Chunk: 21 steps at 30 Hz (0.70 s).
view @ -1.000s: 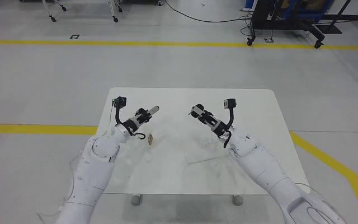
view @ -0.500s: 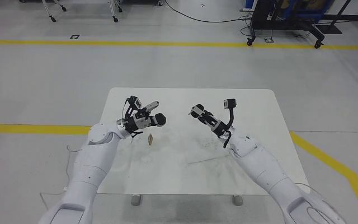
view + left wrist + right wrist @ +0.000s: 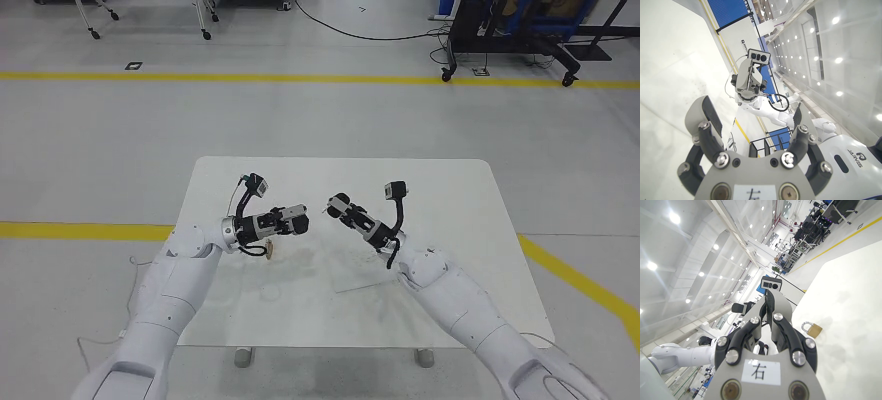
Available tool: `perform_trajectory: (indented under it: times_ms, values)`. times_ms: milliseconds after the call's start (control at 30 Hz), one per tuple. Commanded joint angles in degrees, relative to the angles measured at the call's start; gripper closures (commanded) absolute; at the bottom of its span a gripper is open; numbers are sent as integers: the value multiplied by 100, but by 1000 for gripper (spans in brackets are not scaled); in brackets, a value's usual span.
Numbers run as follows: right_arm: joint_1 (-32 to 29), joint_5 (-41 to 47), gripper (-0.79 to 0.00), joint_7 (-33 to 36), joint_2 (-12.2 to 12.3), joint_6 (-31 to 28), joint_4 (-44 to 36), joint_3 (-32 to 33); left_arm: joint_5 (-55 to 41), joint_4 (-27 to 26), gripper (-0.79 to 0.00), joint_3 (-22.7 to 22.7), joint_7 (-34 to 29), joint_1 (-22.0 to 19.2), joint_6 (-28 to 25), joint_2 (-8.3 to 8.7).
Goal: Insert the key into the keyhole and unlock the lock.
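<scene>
Nothing of the job looks done yet. The lock (image 3: pixel 812 330) stands upright on the white table (image 3: pixel 440 200), on the left arm's side, and its silver loop looks closed (so I think it is locked). No key is in it.

Both arms are up over the middle of the table with their tips pointing at each other, near but not touching. The left gripper (image 3: pixel 753 106) is spread wide with nothing between its fingers. The right gripper (image 3: pixel 769 296) has its fingers pressed tight together. Is a key pinched in there? I think so, because I see a small thin tip poking out.

So almost all of the work is left, I think: the key has to be brought to the lock, pushed in, and turned until the loop pops up.

The table has round corners and a few faint grey smudges. Around it is a big bright hall with a pale floor (image 3: pixel 150 130) and yellow lines (image 3: pixel 300 76), round lights (image 3: pixel 675 218) high up, and desks with black chairs (image 3: pixel 813 230) far off.
</scene>
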Motion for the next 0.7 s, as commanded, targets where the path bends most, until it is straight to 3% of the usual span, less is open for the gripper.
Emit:
perform_trajectory:
  times_ms: [0, 533, 667]
  values:
    - [3, 14, 0, -11, -32, 60, 14, -14, 79, -10, -363, 15, 46, -2, -38, 9]
    - [44, -75, 0, 124, -254, 261, 200, -71, 479, -99, -311, 262, 346, -8, 8, 38]
    - [56, -88, 0, 199, -298, 250, 251, -67, 436, -37, -234, 260, 370, -51, 24, 50]
